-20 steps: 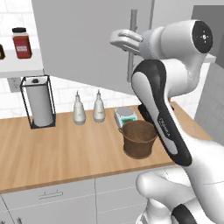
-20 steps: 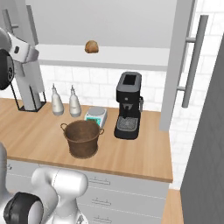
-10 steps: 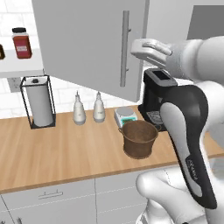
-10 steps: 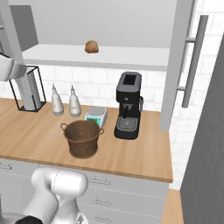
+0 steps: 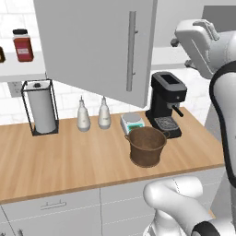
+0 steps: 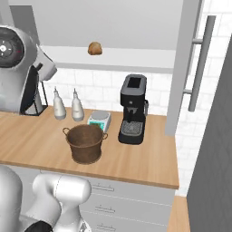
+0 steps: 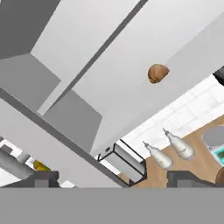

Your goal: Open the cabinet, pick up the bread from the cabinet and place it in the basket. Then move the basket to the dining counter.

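With the cabinet (image 5: 97,46) door swung open, the bread (image 6: 94,48) is being left unpicked on its shelf, the basket (image 6: 85,143) unfilled, the gripper (image 7: 113,178) spread wide and empty.

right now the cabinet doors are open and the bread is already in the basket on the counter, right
Not quite. The cabinet doors are open, but the bread sits on the cabinet shelf, as the right base view shows. The basket on the counter holds nothing.

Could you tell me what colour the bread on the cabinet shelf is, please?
The bread is golden brown, clearest in the right base view.
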Tool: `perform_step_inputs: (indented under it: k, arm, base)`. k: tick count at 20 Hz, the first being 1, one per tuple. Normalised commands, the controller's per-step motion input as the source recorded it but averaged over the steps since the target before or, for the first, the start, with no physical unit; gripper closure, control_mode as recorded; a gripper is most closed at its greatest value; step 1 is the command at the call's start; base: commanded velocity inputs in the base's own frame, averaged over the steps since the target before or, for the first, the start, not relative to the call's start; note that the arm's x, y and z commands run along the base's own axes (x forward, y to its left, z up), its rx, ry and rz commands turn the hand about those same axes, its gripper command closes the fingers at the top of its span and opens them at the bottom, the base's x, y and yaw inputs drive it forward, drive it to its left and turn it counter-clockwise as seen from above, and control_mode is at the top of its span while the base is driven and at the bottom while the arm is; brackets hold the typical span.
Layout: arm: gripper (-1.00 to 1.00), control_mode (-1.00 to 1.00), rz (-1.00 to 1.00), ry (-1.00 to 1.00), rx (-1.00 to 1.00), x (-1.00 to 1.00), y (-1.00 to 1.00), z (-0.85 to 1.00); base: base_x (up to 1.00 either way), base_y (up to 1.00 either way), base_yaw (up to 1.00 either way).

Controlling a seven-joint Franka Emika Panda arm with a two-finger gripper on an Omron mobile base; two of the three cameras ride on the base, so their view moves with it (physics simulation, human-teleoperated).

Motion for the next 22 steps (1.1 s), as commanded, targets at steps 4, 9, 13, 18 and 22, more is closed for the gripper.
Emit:
perform_step_inputs:
  k: [4,9,13,18,22]
  arm:
    - [-1.0,-1.0,0.11,0.22,0.31,0.98,-0.01,-0.02]
    - [-1.0,-1.0,0.19,0.18,0.27,0.55,0.48,-0.75]
    - [-1.0,-1.0,0.34,0.03,0.15,0.43,0.72,-0.11]
    - [-1.0,-1.0,0.54,0.11,0.07,-0.21,0.98,0.0]
    - [-1.0,-1.0,0.56,0.07,0.0,-0.85,1.0,0.0]
  base:
    - [0.0,0.0,0.0]
    - [0.0,0.0,0.0]
    - [0.0,0.0,0.0]
    - [0.0,0.0,0.0]
    - [0.0,0.0,0.0]
